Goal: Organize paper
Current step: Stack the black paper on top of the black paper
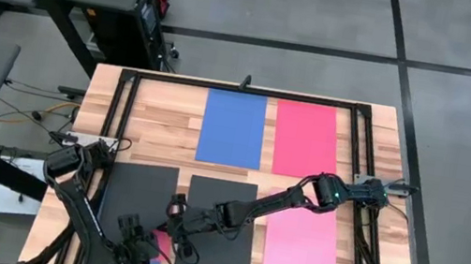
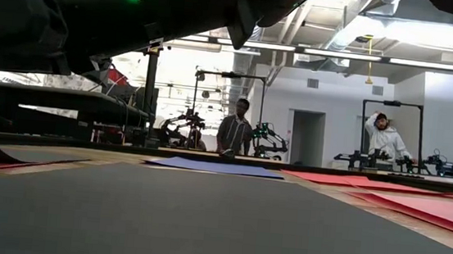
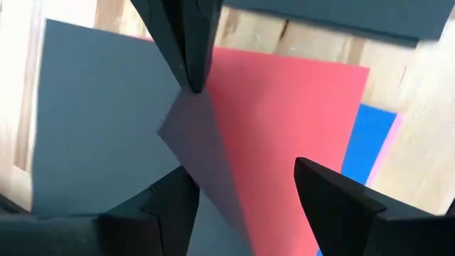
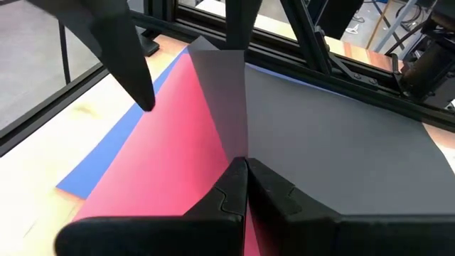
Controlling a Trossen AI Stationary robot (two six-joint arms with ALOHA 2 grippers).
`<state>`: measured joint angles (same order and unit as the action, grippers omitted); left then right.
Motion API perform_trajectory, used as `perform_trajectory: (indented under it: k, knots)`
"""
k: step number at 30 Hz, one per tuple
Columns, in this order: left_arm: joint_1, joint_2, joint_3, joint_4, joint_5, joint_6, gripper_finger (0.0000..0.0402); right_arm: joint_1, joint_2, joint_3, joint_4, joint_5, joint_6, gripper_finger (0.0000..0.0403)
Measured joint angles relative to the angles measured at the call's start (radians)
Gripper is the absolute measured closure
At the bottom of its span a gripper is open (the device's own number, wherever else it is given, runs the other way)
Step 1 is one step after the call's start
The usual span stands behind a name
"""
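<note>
Right gripper [image 4: 242, 165] pinches dark grey sheet [image 4: 334, 135] corner; left gripper [image 3: 245, 188] open. Sheet thin, floppy; take edges.

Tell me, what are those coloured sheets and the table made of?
The sheets, like the blue sheet and pink sheet, look like matte paper or thin card: flat, and a dark sheet lifts at one corner. The table looks like wood, with visible grain.

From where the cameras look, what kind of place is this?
Most likely a robotics lab or workshop: other robot arm rigs stand on benches behind the wooden table, two people are among them, and ceiling strip lights hang overhead.
</note>
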<state>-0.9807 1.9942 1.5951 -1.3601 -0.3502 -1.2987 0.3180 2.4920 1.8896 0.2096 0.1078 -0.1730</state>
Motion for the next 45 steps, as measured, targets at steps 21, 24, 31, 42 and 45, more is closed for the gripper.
perform_trajectory:
  k: [21, 24, 31, 42, 45]
  knots:
    - [-0.007, 0.0, -0.04, -0.033, 0.011, -0.017, 0.0401, 0.007, -0.01, 0.0, -0.017, -0.002, -0.002, 0.0397]
    - [-0.006, 0.0, -0.032, -0.064, 0.013, -0.021, 0.0402, 0.01, -0.029, 0.001, -0.072, -0.016, -0.015, 0.0375]
    - [-0.006, 0.0, -0.02, -0.072, 0.013, -0.02, 0.0401, 0.016, -0.042, 0.002, -0.109, -0.038, 0.011, 0.0268]
    - [0.02, 0.0, -0.02, -0.06, 0.01, -0.005, 0.0401, -0.003, -0.035, 0.002, -0.041, -0.034, 0.042, 0.0183]
    - [0.023, 0.0, -0.02, -0.06, 0.005, 0.006, 0.0401, -0.007, -0.035, 0.001, -0.055, -0.034, 0.043, 0.0192]
